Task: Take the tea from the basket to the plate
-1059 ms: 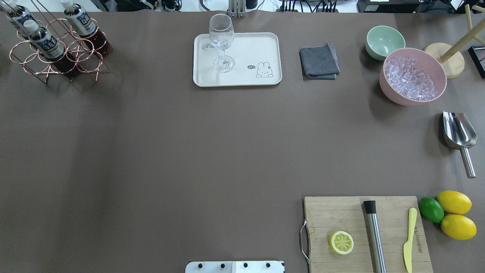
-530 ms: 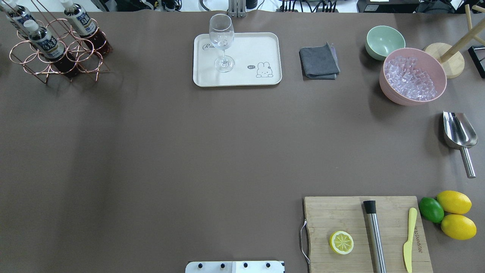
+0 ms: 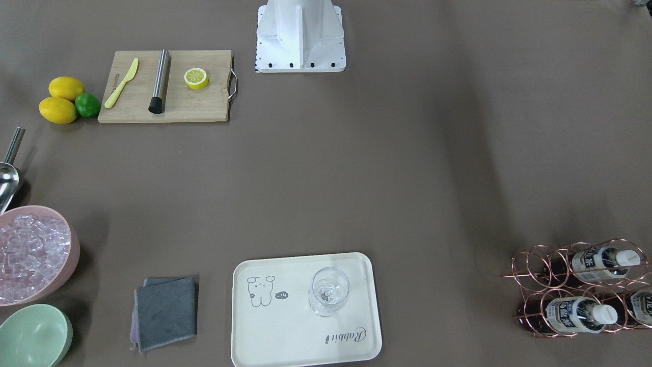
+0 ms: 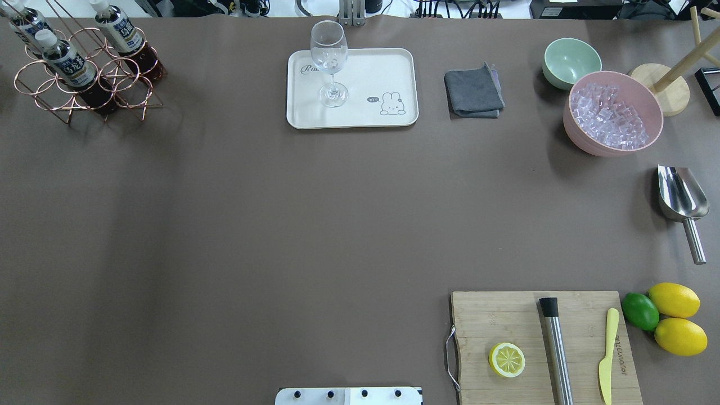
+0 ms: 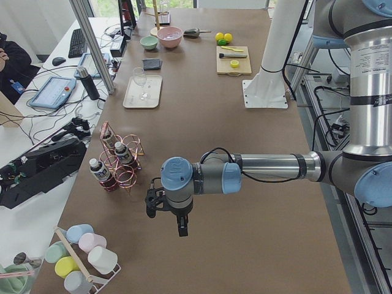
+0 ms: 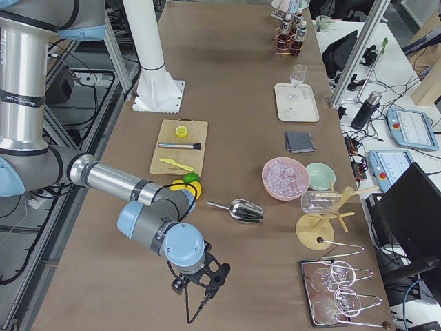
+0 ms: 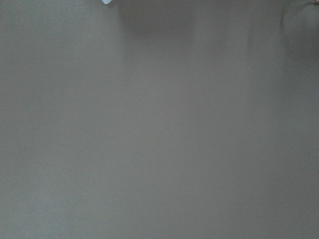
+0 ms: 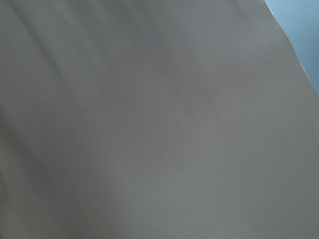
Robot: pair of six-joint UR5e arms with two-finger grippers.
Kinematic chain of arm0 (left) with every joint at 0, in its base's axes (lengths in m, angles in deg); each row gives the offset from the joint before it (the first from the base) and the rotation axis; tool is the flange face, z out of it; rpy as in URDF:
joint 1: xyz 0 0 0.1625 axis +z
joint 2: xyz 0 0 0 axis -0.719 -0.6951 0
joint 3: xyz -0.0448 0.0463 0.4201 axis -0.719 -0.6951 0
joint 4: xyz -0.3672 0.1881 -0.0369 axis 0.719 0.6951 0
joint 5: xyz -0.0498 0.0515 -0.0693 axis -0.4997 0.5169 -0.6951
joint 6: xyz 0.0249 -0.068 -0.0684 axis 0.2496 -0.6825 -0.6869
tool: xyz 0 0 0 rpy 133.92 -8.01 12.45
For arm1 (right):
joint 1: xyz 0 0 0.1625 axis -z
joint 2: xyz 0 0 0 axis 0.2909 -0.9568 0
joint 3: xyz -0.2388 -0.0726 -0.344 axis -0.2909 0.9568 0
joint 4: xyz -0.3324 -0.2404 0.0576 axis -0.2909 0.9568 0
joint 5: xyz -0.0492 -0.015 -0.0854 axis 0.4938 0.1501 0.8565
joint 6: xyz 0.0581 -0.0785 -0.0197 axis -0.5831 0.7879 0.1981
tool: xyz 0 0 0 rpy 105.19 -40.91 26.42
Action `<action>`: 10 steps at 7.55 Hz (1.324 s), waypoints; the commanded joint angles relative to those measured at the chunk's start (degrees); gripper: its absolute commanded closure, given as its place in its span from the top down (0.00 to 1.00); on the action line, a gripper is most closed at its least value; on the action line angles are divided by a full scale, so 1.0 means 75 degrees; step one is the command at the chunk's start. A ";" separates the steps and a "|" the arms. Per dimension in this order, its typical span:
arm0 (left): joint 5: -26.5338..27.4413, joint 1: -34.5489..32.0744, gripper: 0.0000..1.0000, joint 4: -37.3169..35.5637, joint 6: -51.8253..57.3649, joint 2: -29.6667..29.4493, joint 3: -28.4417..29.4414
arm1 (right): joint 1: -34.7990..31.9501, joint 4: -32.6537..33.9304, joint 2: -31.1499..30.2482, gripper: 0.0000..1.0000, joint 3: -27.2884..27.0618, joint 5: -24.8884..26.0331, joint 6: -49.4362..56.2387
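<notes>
The tea (image 4: 67, 62) leaned in the far-left basket (image 4: 42, 90), just beyond the left tool (image 5: 165, 214). That tool's grip was empty, but whether it was open or closed could not be told.

The cream tray (image 3: 285, 336) carries the word "Rabbit" in grey script at one corner. The tea bottles (image 3: 573, 314) have grey-white labels with dark characters, and the wooden cutting board (image 4: 495, 315) bears small lettering; neither can be read.
</notes>
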 commanded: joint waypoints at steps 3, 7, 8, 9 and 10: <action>0.0000 0.0003 0.98 0.0000 0.0000 0.0003 -0.0005 | 0.0012 0.0005 -0.0001 1.00 -0.0004 -0.0052 -0.0012; 0.0000 0.0003 0.98 0.0000 0.0000 -0.0009 -0.0028 | 0.0047 0.0028 -0.0012 1.00 -0.0133 -0.0075 -0.0024; 0.0000 0.0003 0.98 0.0000 0.0000 -0.0009 -0.0029 | 0.0082 0.0017 0.0011 1.00 -0.0156 -0.0145 -0.0024; 0.0000 -0.0009 0.98 0.0000 0.0000 0.0014 -0.0017 | 0.0129 0.0017 0.0011 1.00 -0.0156 -0.0181 -0.0024; 0.0000 -0.0009 0.98 0.0047 0.0000 0.0014 -0.0017 | 0.0176 0.0017 0.0011 1.00 -0.0156 -0.0204 -0.0024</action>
